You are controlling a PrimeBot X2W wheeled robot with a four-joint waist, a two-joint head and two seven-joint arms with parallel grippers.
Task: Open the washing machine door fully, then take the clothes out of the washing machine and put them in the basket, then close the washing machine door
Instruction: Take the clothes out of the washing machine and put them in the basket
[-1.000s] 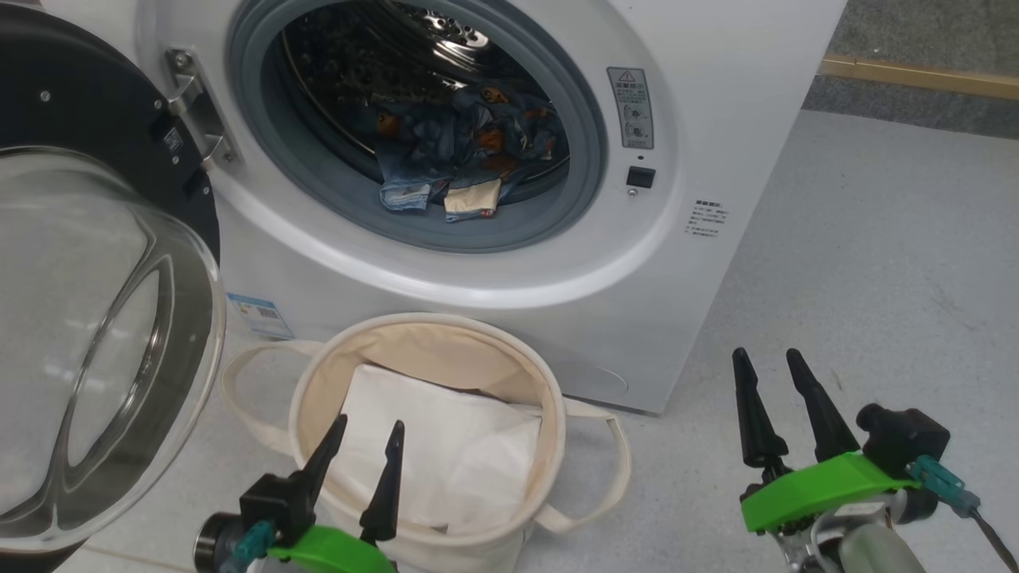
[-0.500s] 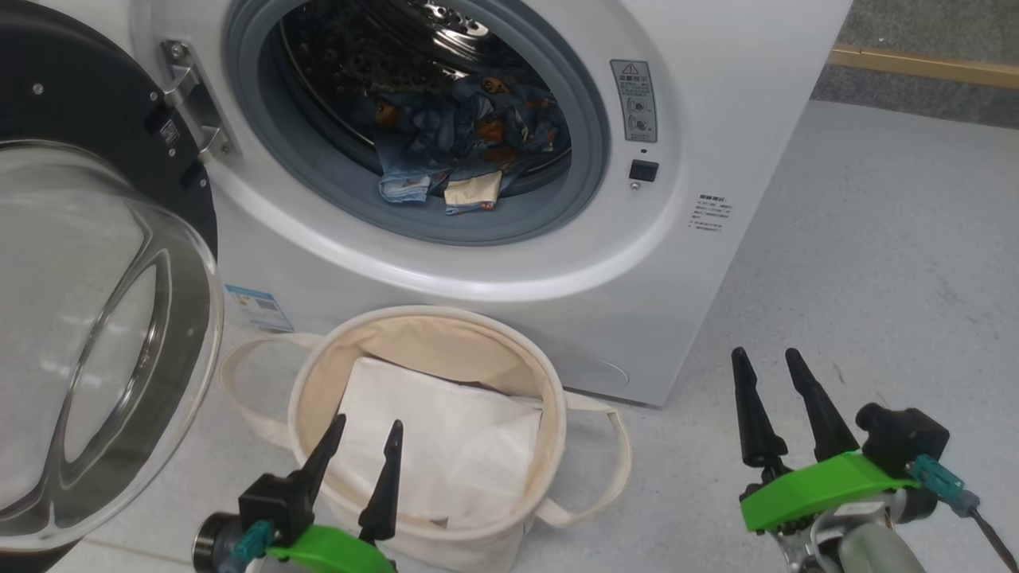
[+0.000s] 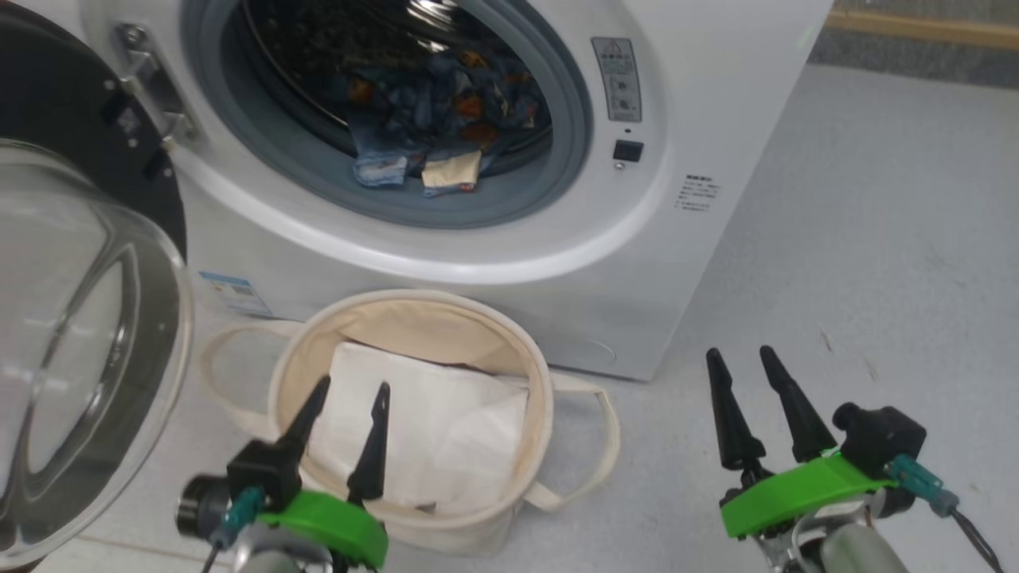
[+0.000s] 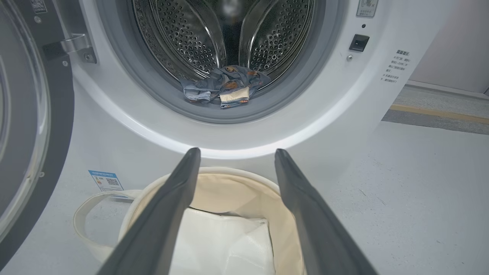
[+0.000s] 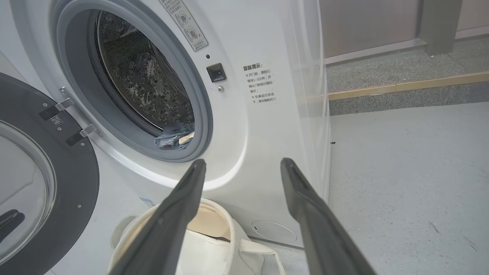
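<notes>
The white washing machine (image 3: pixel 685 103) stands ahead with its black-rimmed glass door (image 3: pixel 87 334) swung wide to the left. The blue printed clothes (image 3: pixel 446 111) lie at the front of the drum, some spilling onto the grey gasket; they also show as clothes (image 4: pixel 225 86) and clothes (image 5: pixel 174 139). The cream basket (image 3: pixel 541 398), lined with a white sheet, sits on the floor just below the drum mouth. My left gripper (image 3: pixel 352 390) hovers open over the basket's near rim, holding nothing. My right gripper (image 3: pixel 739 356) stands open over bare floor to the basket's right.
Grey floor (image 3: pixel 876 239) stretches right of the machine to a yellow strip (image 3: pixel 923 28) and a darker band. The open door (image 4: pixel 23 126) takes up the space on the left. A door latch (image 3: pixel 627 150) sits right of the drum opening.
The whole head view has shifted, so the machine and basket sit a little further left and up in the picture. Both grippers stay open and the left one has begun to move forward.
</notes>
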